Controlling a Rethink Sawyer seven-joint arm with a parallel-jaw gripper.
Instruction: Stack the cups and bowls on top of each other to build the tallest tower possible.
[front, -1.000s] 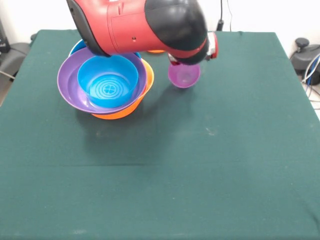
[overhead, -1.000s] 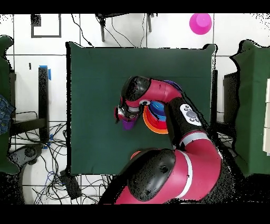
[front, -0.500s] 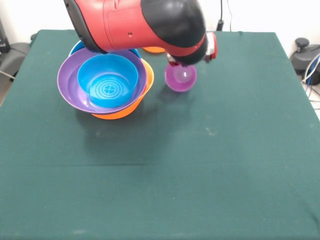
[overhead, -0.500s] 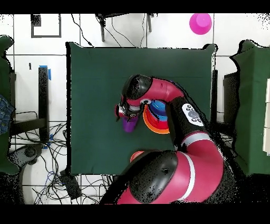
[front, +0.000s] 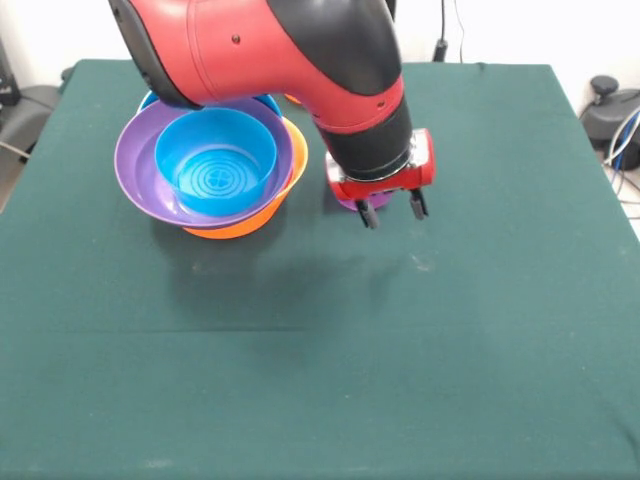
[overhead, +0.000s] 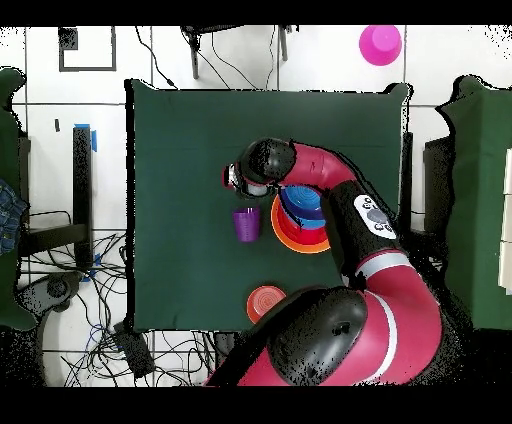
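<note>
The tower (front: 215, 165) stands at the table's far left: a large orange bowl (front: 290, 170) at the base, a blue rim above it, then a purple bowl (front: 135, 165) with a blue bowl (front: 215, 160) nested on top. It also shows in the overhead view (overhead: 300, 218). The translucent purple cup (overhead: 246, 224) lies on its side on the cloth beside the tower. In the front view only a sliver of the cup (front: 348, 201) shows behind the gripper. My gripper (front: 392, 210) is open and empty, just in front of the cup; it also shows in the overhead view (overhead: 235, 178).
A small orange-red bowl (overhead: 262, 300) sits on the table near the robot's base. A pink bowl (overhead: 380, 44) lies on the floor beyond the table. My arm reaches over the tower. The table (front: 450, 330) is covered in green cloth.
The gripper has let go of the purple cup, which now lies on its side on the table. The gripper has moved away from the robot's base, past the cup.
</note>
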